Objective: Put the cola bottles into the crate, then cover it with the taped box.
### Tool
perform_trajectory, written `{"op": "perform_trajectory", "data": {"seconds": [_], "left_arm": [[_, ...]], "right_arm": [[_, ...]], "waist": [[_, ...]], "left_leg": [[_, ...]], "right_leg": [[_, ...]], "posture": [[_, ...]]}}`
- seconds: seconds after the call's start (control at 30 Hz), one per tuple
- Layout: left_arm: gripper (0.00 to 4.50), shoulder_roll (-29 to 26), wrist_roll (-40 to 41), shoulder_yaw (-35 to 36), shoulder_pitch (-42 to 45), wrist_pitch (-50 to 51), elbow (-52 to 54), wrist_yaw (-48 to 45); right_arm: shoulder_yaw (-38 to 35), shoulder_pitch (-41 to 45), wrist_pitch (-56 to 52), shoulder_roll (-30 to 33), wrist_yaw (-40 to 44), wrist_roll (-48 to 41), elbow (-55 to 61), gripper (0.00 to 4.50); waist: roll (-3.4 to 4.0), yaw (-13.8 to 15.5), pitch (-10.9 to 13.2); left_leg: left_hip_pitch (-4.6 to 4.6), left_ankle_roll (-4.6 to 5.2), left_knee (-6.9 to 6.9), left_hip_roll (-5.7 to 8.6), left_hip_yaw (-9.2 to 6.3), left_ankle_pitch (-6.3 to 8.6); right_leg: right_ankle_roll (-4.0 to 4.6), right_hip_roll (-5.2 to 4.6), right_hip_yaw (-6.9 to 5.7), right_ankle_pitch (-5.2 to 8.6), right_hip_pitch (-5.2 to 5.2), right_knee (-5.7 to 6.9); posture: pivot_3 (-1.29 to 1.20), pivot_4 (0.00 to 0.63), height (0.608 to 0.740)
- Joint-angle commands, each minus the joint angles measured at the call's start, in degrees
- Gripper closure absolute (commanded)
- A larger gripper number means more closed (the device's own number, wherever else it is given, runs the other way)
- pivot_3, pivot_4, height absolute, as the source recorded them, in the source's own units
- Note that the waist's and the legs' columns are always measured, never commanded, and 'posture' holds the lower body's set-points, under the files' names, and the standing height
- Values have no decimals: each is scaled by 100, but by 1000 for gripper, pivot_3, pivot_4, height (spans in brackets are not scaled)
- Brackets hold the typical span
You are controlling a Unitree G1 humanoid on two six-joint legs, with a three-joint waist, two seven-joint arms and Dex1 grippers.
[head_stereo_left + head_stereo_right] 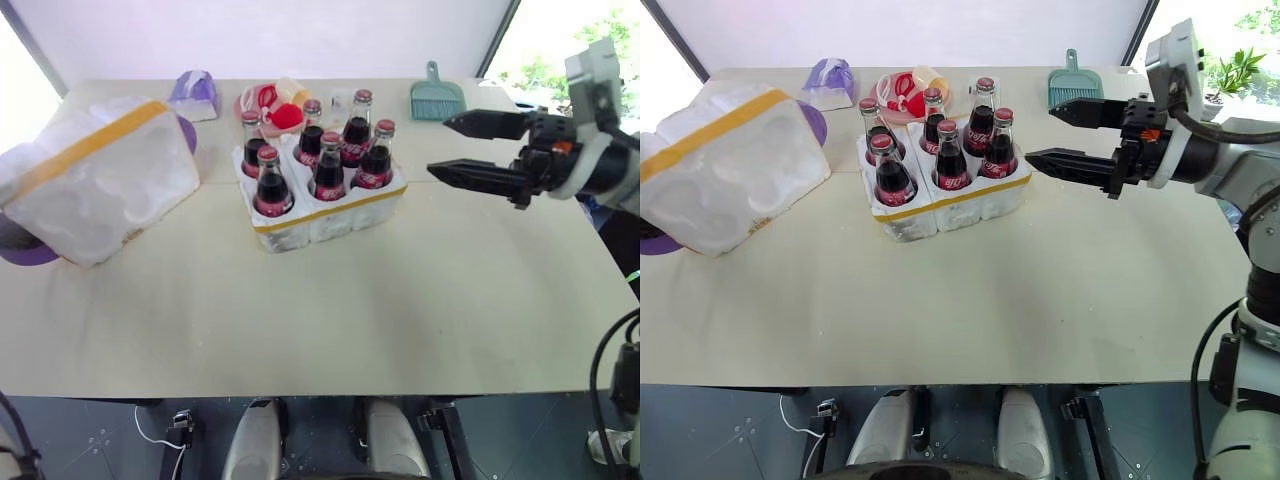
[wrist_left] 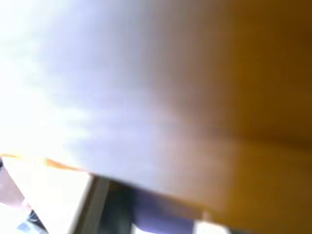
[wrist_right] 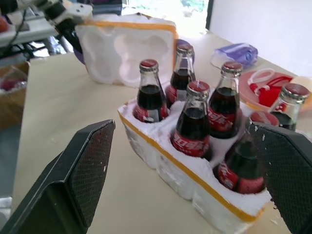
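Six cola bottles upright, caps up

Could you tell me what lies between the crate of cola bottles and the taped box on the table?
Nothing: in the left eye view a bare strip of table separates the crate from the tilted taped box.

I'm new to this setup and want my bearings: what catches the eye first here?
Six cola bottles with red caps stand in a white foam crate at the middle of the table. To its left a bigger taped box sits tilted. On the right, the right gripper hangs open beside the crate.
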State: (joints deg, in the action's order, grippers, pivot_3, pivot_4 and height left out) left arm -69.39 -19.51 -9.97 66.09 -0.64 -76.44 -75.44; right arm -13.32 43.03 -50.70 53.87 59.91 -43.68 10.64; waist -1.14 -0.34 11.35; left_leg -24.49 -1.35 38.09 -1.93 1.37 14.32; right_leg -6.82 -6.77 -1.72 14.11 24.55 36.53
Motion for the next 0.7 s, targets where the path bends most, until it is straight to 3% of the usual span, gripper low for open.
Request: {"op": "perform_trajectory", "data": {"seconds": [0.03,0.27,0.47,0.6,0.7], "left_arm": [[4072,50,51,92,87,6,24,-89],[4138,-79,236,317,83,-413,194,72],[4138,21,546,767,64,-1464,902,1467],[4138,293,684,1051,-309,-1342,2401,2360],[4138,653,647,1197,-859,-340,4301,2812]], "right_arm": [[-134,-171,285,278,212,70,281,0],[-224,-603,219,592,280,30,287,0],[-450,-1044,387,613,63,132,422,0],[-582,-1245,316,505,-140,9,571,0],[-566,-1290,301,380,-312,-72,691,0]], "waist": [[1,8,-1],[-1,41,-1],[-6,90,-1],[-7,107,-1],[-8,103,-2]], "left_leg": [[1,0,2,1,0,0],[4,0,11,0,-1,0],[2,0,12,0,-2,0],[1,-1,16,1,-2,-1],[4,-1,17,1,-4,-1]], "right_leg": [[0,-1,1,0,-1,2],[0,-1,1,0,0,20],[0,-2,1,0,1,20],[0,-3,2,0,0,29],[0,-4,3,0,-2,43]], "posture": [[0,150,736],[0,150,736],[0,150,736],[0,150,736],[0,150,736]]}}
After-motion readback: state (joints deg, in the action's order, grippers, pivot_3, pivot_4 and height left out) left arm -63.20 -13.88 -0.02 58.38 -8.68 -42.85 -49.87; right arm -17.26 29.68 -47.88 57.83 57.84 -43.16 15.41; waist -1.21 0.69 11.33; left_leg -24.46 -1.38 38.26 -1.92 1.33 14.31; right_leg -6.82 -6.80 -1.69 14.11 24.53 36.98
